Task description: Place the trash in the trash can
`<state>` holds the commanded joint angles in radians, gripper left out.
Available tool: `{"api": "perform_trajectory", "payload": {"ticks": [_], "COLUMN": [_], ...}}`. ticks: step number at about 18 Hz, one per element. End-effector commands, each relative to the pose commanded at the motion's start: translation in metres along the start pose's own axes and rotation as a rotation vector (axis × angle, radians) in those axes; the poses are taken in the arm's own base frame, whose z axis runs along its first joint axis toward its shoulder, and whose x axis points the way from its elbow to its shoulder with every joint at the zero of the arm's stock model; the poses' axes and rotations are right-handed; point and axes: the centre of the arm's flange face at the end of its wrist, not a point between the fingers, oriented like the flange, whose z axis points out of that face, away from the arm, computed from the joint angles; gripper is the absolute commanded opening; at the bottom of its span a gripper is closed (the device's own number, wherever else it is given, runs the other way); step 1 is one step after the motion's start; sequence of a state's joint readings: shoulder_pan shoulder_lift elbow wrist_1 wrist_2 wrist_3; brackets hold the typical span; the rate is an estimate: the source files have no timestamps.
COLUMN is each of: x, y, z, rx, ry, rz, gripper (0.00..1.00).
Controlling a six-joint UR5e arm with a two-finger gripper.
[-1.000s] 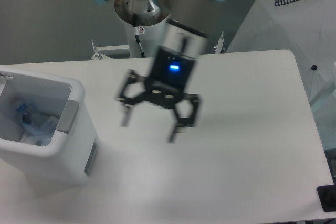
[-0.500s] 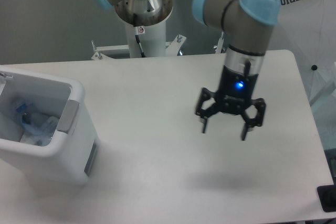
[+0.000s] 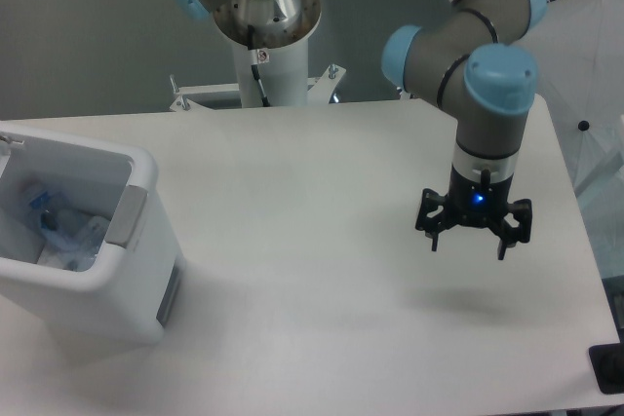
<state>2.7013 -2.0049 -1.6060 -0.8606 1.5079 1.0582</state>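
Hanging above the right side of the white table [image 3: 322, 241], the gripper [image 3: 469, 245] has its two fingers spread apart with nothing between them; a blue light glows on its body. Well apart, at the left edge, stands the white trash can [image 3: 136, 241]. Inside it lies the trash [image 3: 60, 231], crumpled clear plastic whose separate pieces are hard to tell.

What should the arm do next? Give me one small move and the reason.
Probably hold or retract to rest. The gripper is open and empty above the right side of the table, the trash appears to lie inside the trash can, and no loose piece shows on the tabletop.
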Motion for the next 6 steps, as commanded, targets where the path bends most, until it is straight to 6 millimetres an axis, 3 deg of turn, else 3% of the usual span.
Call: {"api": "perform_trajectory", "payload": {"ticks": [6], "x": [0.0067], "y": [0.0077], "z": [0.0079], "rx": [-0.087], "ry": [-0.022], "rz": [0.021], "gripper": [1.0]}}
